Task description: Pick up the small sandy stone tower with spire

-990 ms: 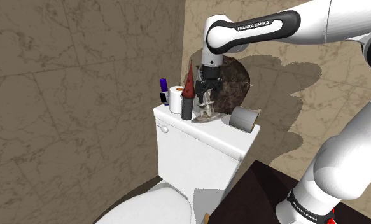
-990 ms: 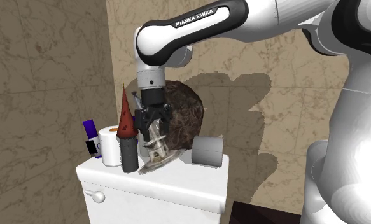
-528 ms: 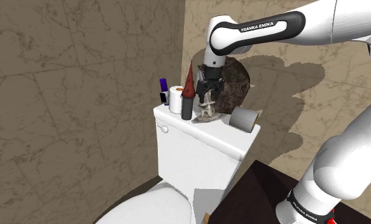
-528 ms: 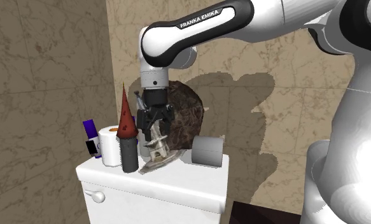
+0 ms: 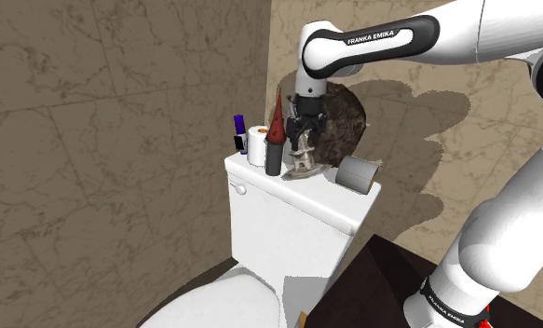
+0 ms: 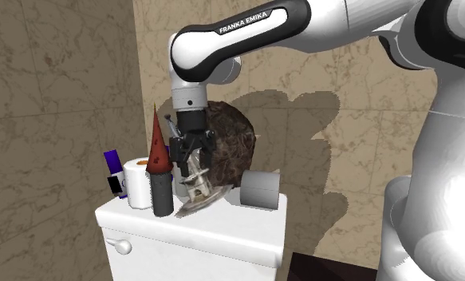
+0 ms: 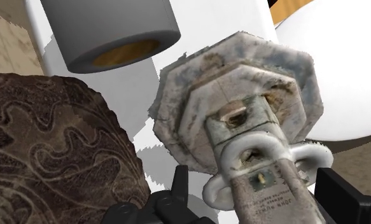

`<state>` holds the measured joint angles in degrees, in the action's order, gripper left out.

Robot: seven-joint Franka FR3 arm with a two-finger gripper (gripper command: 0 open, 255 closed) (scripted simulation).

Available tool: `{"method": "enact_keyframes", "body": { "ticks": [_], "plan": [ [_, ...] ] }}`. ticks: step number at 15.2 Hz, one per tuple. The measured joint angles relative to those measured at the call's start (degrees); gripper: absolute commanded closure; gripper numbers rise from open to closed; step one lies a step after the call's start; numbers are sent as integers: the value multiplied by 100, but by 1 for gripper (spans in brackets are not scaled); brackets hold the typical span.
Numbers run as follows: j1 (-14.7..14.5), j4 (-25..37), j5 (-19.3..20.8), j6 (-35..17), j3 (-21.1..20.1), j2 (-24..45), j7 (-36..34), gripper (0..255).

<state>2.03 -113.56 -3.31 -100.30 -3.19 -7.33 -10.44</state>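
Here the tower (image 6: 195, 185) leans to one side, spire upward.

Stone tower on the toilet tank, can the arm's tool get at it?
Probably yes: the open tool hangs right over the tower, fingers either side of its top; the red cone and brown ball stand aside.

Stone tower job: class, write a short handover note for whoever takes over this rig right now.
Pincer: open, its fingers on either side of the stone tower's spire, not clasping it.
Tower: on the toilet tank lid, looking tilted, between the red-coned dark cylinder and the grey roll.
Done: pincer lined up over the tower.
Left: close on the spire, then lift.
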Motion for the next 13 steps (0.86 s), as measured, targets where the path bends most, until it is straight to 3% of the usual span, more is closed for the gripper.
{"method": "enact_keyframes", "body": {
  "ticks": [13],
  "plan": [
    [23, 814, 37, 999, 15, 201, -49, 255]
  ]
}}
